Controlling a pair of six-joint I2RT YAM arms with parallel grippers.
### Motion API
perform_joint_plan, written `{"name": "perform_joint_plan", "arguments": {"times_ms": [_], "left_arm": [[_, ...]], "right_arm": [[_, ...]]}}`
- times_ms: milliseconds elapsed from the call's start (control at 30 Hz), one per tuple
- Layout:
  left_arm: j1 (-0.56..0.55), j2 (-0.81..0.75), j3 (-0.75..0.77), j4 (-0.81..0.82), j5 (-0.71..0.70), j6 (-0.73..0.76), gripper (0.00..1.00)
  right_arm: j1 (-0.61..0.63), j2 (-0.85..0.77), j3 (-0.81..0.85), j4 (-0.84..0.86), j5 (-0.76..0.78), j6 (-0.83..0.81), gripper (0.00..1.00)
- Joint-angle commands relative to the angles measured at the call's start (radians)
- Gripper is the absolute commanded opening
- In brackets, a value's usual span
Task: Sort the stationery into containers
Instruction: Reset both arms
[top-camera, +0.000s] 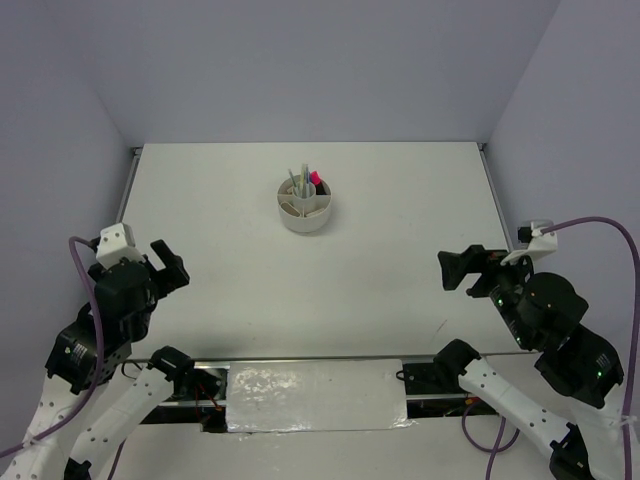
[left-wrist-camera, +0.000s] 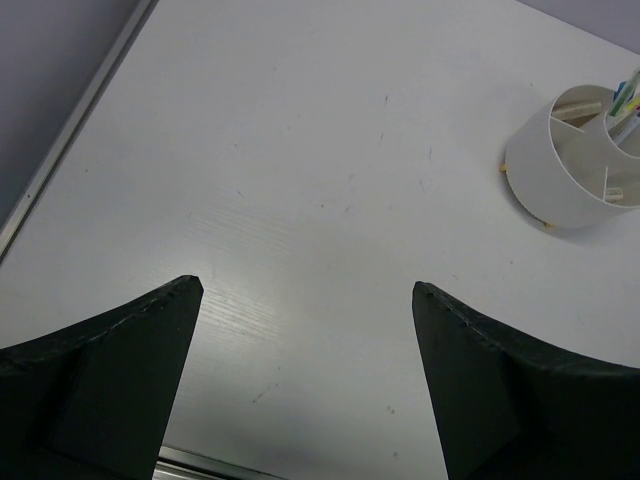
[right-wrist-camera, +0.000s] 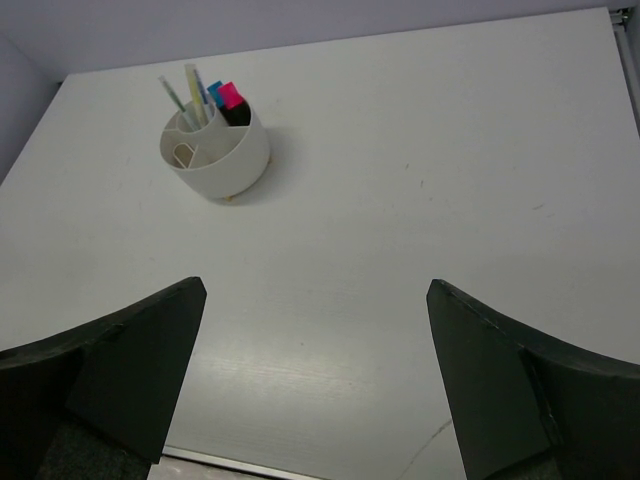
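Note:
The round white organiser cup (top-camera: 305, 205) stands at the table's far middle. It also shows in the left wrist view (left-wrist-camera: 570, 160) and the right wrist view (right-wrist-camera: 215, 150). Thin pens (right-wrist-camera: 190, 95) and a pink-and-black highlighter (right-wrist-camera: 232, 98) with a blue one beside it stand upright in its compartments. A beige eraser (right-wrist-camera: 185, 155) lies in a front compartment. My left gripper (top-camera: 168, 265) is open and empty at the near left, far from the cup. My right gripper (top-camera: 455, 270) is open and empty at the near right.
A metal rail runs along the table's left edge (top-camera: 130, 185) and right edge (top-camera: 492, 185). A taped white patch (top-camera: 315, 395) lies between the arm bases at the near edge. Grey walls close the table on three sides.

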Motion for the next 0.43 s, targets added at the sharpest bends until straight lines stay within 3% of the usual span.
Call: {"name": "perform_joint_plan", "arguments": {"times_ms": [0,400], "left_arm": [[0.003,-0.01,-0.002,0.05,-0.001,-0.024,0.99],[0.003,-0.018,-0.01,0.062,0.017,-0.02,0.99]], "right_arm": [[-0.003,0.005,-0.017,0.087,-0.02,-0.018,1.0],[-0.003,0.045,-0.033,0.13,-0.037,-0.006,1.0]]}}
